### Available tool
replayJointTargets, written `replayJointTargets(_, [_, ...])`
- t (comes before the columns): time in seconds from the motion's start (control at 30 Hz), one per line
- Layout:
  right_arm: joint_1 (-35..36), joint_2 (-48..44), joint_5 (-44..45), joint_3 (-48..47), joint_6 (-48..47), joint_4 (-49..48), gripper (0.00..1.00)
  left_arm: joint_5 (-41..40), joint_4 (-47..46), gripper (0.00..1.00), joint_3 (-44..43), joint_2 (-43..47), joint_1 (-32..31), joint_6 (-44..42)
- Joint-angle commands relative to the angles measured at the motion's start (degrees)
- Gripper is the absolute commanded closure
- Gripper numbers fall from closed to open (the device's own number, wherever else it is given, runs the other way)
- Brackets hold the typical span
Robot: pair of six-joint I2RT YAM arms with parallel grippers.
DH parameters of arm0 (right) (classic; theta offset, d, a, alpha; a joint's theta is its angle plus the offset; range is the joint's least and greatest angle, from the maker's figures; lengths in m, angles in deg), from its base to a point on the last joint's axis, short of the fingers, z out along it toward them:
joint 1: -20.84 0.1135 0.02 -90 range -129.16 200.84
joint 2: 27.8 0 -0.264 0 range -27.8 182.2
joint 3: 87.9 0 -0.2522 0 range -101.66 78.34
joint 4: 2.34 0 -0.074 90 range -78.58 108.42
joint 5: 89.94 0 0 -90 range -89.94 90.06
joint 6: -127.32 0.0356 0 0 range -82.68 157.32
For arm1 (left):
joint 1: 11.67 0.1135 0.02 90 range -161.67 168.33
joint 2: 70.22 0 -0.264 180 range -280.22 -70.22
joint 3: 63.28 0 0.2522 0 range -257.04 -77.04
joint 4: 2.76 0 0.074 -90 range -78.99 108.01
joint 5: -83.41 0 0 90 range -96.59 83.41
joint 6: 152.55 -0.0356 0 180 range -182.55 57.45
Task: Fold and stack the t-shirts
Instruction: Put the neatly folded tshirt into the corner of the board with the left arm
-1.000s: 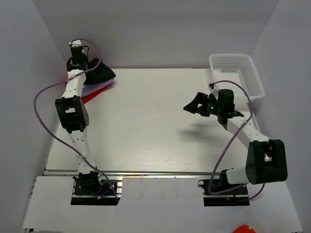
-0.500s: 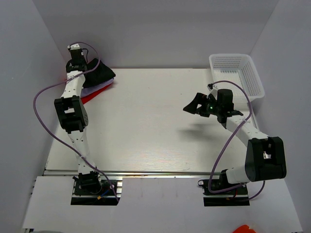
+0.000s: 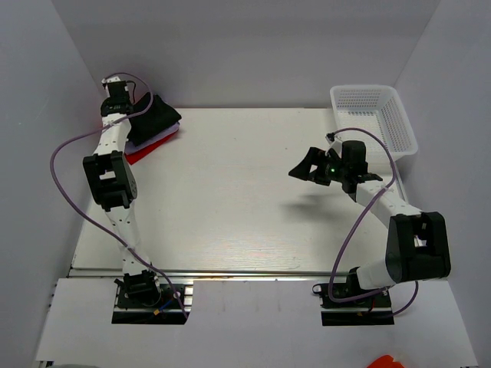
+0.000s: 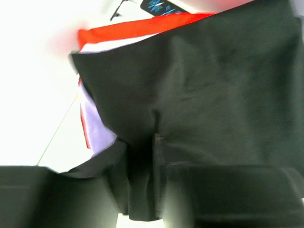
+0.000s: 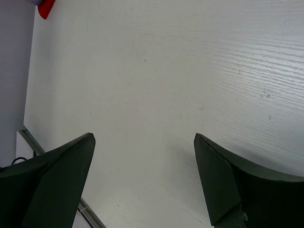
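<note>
The black t-shirt (image 3: pixel 157 115) lies bunched on top of the pale lavender t-shirt (image 3: pixel 164 136) and the bright red t-shirt (image 3: pixel 141 152) at the table's far left corner. My left gripper (image 3: pixel 133 115) is opening on a fold of the black t-shirt (image 4: pixel 213 85); in the left wrist view the lavender t-shirt (image 4: pixel 97 126) and red t-shirt (image 4: pixel 137 28) show as edges under it, with the cloth between the gripper's fingers. My right gripper (image 3: pixel 303 167) hangs open and empty over the table's right middle. It also shows in the right wrist view (image 5: pixel 142 142), where a red corner (image 5: pixel 46 8) peeks in.
A white plastic mesh basket (image 3: pixel 374 115) stands at the far right corner, behind my right arm. White walls close in on the left, the back and the right of the table (image 3: pixel 230 199).
My left gripper has drawn back toward the near side, pulling the black t-shirt further over the stack. The right arm has barely moved.
</note>
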Motion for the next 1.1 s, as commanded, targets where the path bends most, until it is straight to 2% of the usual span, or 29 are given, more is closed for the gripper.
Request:
replayJointTargets(0.0, [-0.1,0.5,-1.4,-2.2,-0.6,-0.3,0.1,-3.0,2.9,0.6,0.3,3.5,1.4,0.5])
replayJointTargets(0.03, [-0.1,0.6,-1.5,-2.1,-0.5,-0.2,0.1,-3.0,3.6,0.58,-0.4,3.5,1.4,1.0])
replayJointTargets(0.07, [-0.2,0.7,-1.5,-2.1,-0.5,-0.3,0.1,-3.0,4.8,0.43,-0.4,3.5,1.4,1.1])
replayJointTargets(0.1, [-0.1,0.9,-1.6,-2.1,-0.6,-0.3,0.1,-3.0,4.8,0.24,-0.9,4.0,2.0,1.7])
replayJointTargets(0.13, [-0.2,0.9,-1.8,-2.1,-0.4,-0.4,0.1,-3.0,5.7,0.01,-0.9,4.0,2.0,2.2])
replayJointTargets(0.33, [-0.1,0.9,-2.7,-2.1,-0.4,-0.5,0.1,-2.9,8.2,0.03,-0.2,5.1,3.1,5.4])
replayJointTargets(0.37, [-0.2,1.0,-2.7,-2.1,-0.3,-0.5,0.1,-2.9,8.2,0.07,0.4,5.6,3.1,5.4])
replayJointTargets(0.4, [-0.1,0.9,-2.7,-2.2,-0.1,-0.4,0.1,-1.9,7.5,0.3,0.9,5.6,3.1,5.4])
replayJointTargets(0.47, [-0.3,0.9,-3.0,-2.1,-0.4,-0.5,0.1,-0.6,7.5,0.47,1.9,6.3,3.1,5.9])
replayJointTargets(0.53, [-0.2,0.8,-3.0,-2.1,-0.4,-0.5,0.1,2.5,5.1,0.49,4.0,6.9,3.1,5.4])
replayJointTargets(0.63, [-0.1,0.8,-2.9,-2.0,-0.6,-0.4,0.1,8.1,2.2,0.44,5.8,6.9,3.1,4.7])
replayJointTargets(0.7, [-0.3,0.9,-3.3,-2.0,-0.6,-0.6,0.1,11.5,0.3,0.44,7.2,6.9,3.1,4.1])
replayJointTargets(0.8, [-0.2,1.0,-3.4,-2.0,-0.6,-0.5,0.1,14.0,-1.6,0.52,7.2,6.2,3.1,3.6])
replayJointTargets(0.93, [-0.2,1.1,-3.3,-2.1,-0.8,-0.2,0.1,11.4,3.2,1.0,3.3,3.8,3.7,4.2])
replayJointTargets(1.07, [-0.3,0.9,-3.3,-2.1,-0.8,-0.3,0.1,8.5,3.7,1.0,3.3,6.1,3.7,4.2])
